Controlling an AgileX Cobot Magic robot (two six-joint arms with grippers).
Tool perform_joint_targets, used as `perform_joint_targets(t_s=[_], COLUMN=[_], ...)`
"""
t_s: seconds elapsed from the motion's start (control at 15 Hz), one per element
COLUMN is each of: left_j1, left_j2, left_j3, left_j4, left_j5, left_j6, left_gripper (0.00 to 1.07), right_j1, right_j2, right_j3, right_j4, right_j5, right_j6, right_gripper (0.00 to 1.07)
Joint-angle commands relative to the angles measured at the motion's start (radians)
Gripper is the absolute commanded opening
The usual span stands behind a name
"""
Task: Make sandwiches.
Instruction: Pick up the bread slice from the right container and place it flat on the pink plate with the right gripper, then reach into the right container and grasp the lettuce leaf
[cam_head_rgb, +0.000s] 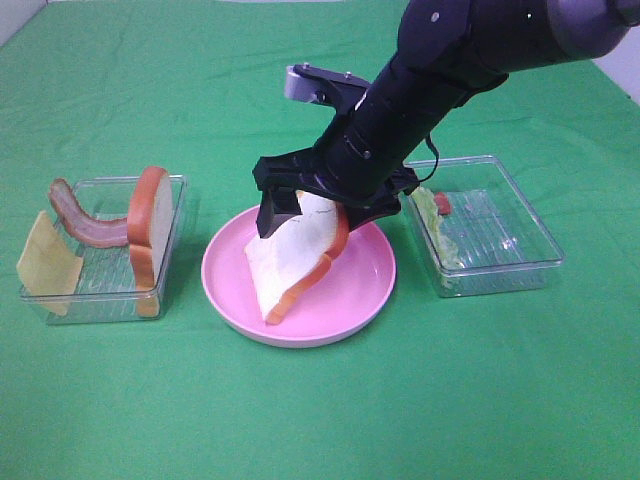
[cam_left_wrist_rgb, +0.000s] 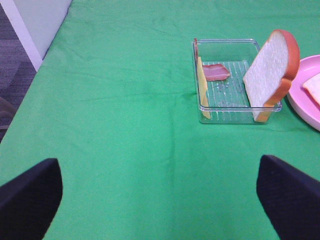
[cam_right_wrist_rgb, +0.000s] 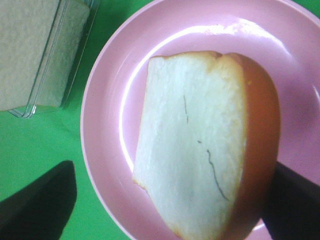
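Table (cam_head_rgb: 120, 400): covered in green cloth, carrying a plate and two clear trays.
Pink plate (cam_head_rgb: 365, 290): round, at the middle of the table, between the two trays.
Bread slice on the plate (cam_head_rgb: 290, 265): white with an orange-brown crust, tilted. Its lower end rests on the plate and its upper end rises between the right fingers.
Right fingers (cam_right_wrist_rgb: 35, 205): spread wide over the plate with the tilted slice between them. One finger is clear of the bread and the other sits right at the crust; they are not clamped on it.
Left fingers (cam_left_wrist_rgb: 30, 195): spread wide, with only green cloth between them; they hold nothing, well back from the left tray.
Left tray (cam_head_rgb: 100, 300): toward the table's left edge in the high view.
Second bread slice (cam_head_rgb: 150, 225): upright on its edge in the left tray, at the wall nearest the plate.
Bacon strip (cam_head_rgb: 85, 225): reddish-brown and curved, in the left tray.
Cheese square (cam_head_rgb: 45, 265): yellow, leaning at the left tray's outer wall.
Right tray (cam_head_rgb: 500, 250): toward the table's right edge.
Lettuce (cam_head_rgb: 435, 230): ruffled green, in the right tray along the wall nearest the plate.
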Motion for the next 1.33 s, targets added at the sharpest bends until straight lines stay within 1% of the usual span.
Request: perform_joint_targets(t_s=[0.07,0.2,0.4,0.53,0.67,0.73,0.8,1.0,1.2,1.33], left_j1=[0.001,0.001,0.001,0.001,0.001,0.001,0.001,0.001,0.001,0.001], left_j2=[-0.002,-0.002,-0.002,-0.002,-0.002,-0.002,-0.002,-0.002,-0.002,-0.002], left_j3=[0.001,0.001,0.001,0.001,0.001,0.001,0.001,0.001,0.001,0.001], left_j4=[-0.005,-0.005,-0.005,-0.005,-0.005,-0.005,-0.005,-0.005,-0.005,-0.005], left_j5=[-0.002,-0.002,-0.002,-0.002,-0.002,-0.002,-0.002,-0.002,-0.002,-0.002], left_j6=[0.000,0.000,0.000,0.000,0.000,0.000,0.000,0.000,0.000,0.000], left_gripper=[1.01,1.01,1.01,1.01,1.01,1.01,1.01,1.01,1.01,1.01], right_j1=[0.000,0.000,0.000,0.000,0.000,-0.002,-0.009,-0.052,-0.150,-0.166], right_j2=[-0.048,-0.079,-0.137,-0.143,-0.143,-0.143,-0.143,-0.139,-0.134,-0.132], right_j3=[-0.021,-0.075,-0.187,-0.274,-0.317,-0.332,-0.332,-0.332,-0.332,-0.332], right_j4=[-0.088,-0.176,-0.257,-0.367,-0.466,-0.575,-0.618,-0.604,-0.526,-0.519], right_j5=[0.048,0.131,0.283,0.428,0.524,0.594,0.608,0.608,0.588,0.562], right_j6=[-0.002,0.021,0.046,0.106,0.148,0.173,0.195,0.207,0.202,0.197], right_gripper=[0.96,0.96,0.96,0.96,0.96,0.96,0.96,0.96,0.96,0.96])
